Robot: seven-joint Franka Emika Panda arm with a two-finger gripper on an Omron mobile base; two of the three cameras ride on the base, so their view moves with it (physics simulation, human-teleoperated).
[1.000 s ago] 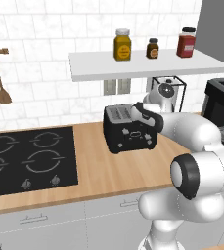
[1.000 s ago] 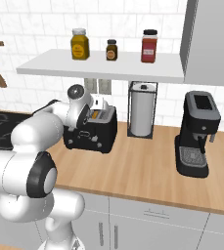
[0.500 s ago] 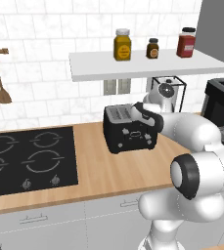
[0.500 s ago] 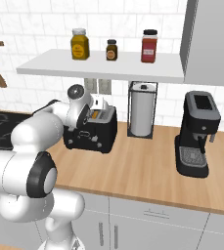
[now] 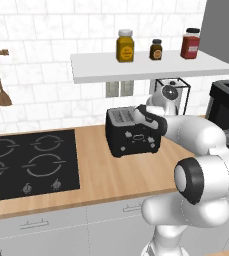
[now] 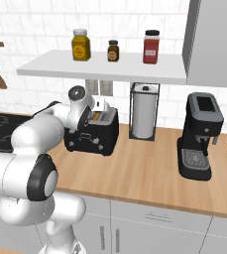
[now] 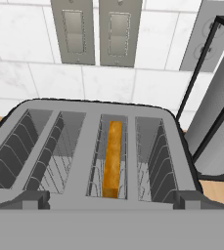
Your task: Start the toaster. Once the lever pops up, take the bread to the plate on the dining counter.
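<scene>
The black toaster (image 5: 128, 140) (image 6: 92, 135) stands on the wooden worktop against the tiled wall. In the hand view I look down into its silver-grey slots (image 7: 59, 146). The bread (image 7: 112, 158) (image 6: 98, 117) sits upright and low in the third slot from the left, showing its golden-brown edge. My gripper (image 5: 150, 119) (image 6: 96, 109) (image 7: 111, 199) hovers just above the toaster's top at its right end. It is open, with its tips wide apart and nothing between them. The plate and the dining counter are out of view.
A wire paper-towel holder (image 6: 143, 111) (image 7: 216, 122) stands close to the toaster's right. Further right is a black coffee machine (image 6: 199, 136) (image 5: 228, 107). A shelf (image 5: 141, 67) with three jars hangs overhead. A black hob (image 5: 26, 165) lies to the left. Wall sockets (image 7: 96, 29) sit behind the toaster.
</scene>
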